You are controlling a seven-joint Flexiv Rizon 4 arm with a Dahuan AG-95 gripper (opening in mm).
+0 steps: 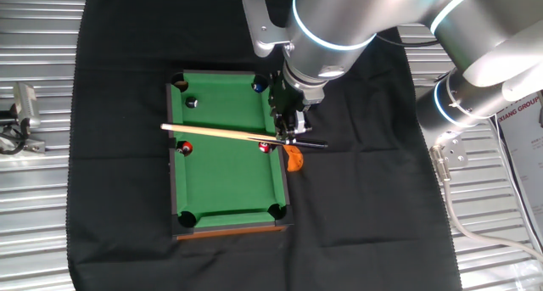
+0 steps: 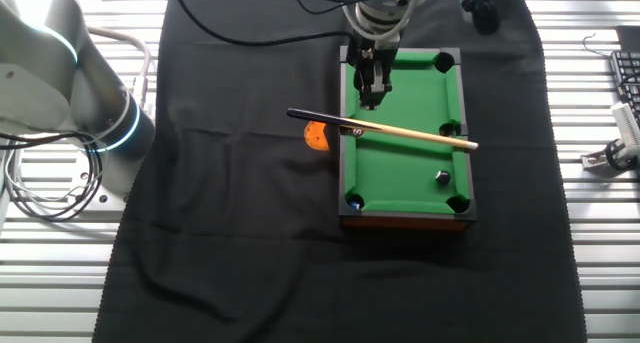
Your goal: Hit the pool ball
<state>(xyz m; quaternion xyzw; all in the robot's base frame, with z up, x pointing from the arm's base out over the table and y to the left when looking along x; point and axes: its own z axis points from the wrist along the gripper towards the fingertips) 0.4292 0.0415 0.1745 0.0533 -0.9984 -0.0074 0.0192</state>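
Mini pool table [image 1: 227,226] nearest; pool ball [image 1: 192,103] tiny, hard, rolls easily. Tool [image 1: 291,137] hovers over the stiff cue stick [image 1: 222,133] near its butt.

surface: ribbed metal table [image 1: 51,206] | cover: black cloth [image 2: 230,233] | right edge: keyboard [image 2: 626,83]

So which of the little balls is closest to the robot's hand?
The small red ball at the green table's right edge, just below the hand. The other red ball sits at the opposite edge, and the black ball and dark blue ball lie farther up.
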